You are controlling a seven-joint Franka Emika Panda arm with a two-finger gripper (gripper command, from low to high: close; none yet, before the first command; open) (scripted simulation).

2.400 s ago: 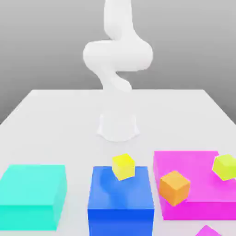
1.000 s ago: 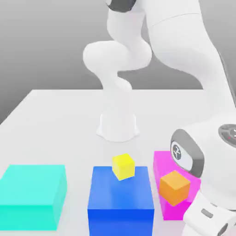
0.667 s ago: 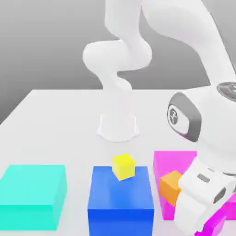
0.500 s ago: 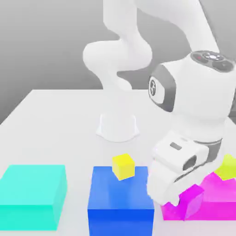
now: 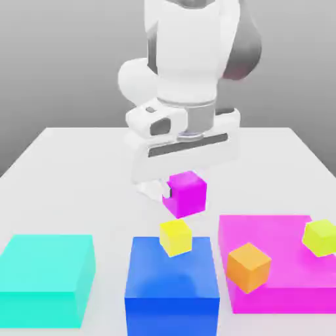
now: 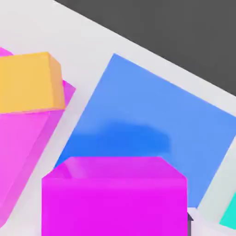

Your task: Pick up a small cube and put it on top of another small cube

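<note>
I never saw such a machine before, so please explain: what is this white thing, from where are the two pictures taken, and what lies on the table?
The white thing is a simulated robot arm. One picture looks from outside at the scene; the other comes from a camera on the arm's hand. Its gripper is shut on the small magenta cube, held in the air above the small yellow cube. That one sits on the blue block. On the white table also stand a teal block and a large magenta block bearing an orange cube and a lime cube.

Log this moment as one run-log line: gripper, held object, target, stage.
gripper: shut on magenta cube | position: in the air above yellow cube | yellow cube: on blue block | stage: carrying, not yet placed
</note>
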